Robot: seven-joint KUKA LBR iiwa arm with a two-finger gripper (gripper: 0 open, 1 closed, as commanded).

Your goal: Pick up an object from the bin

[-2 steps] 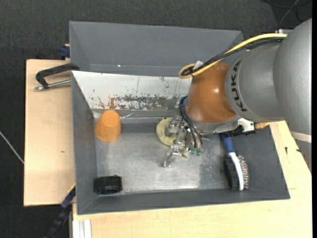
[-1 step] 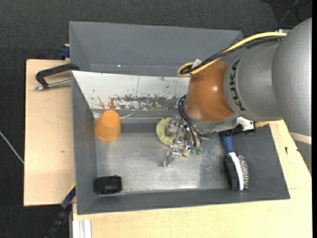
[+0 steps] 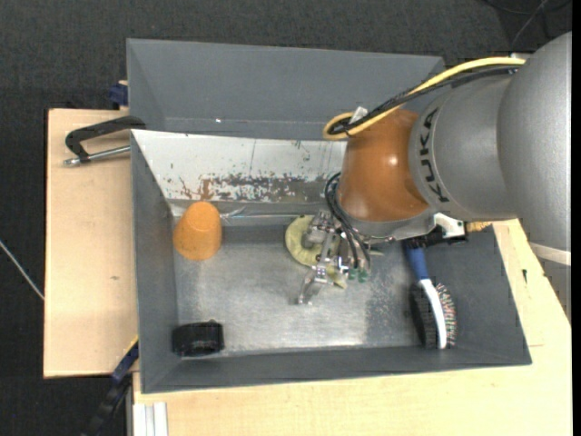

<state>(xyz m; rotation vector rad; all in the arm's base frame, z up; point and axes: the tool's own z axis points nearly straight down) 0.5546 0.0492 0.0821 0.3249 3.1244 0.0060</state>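
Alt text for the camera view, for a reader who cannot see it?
The gripper hangs low at a pale disc mid-bin. An orange cup sits left, a small black thing front-left, a brush right.

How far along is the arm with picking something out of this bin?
Done: the gripper is down inside the grey metal bin, at the pale yellow round thing in mid-bin. In hand: nothing shows lifted; a grasp cannot be confirmed. Left: gripping and raising a thing. The orange cup, small black piece and blue-handled brush lie apart on the floor.
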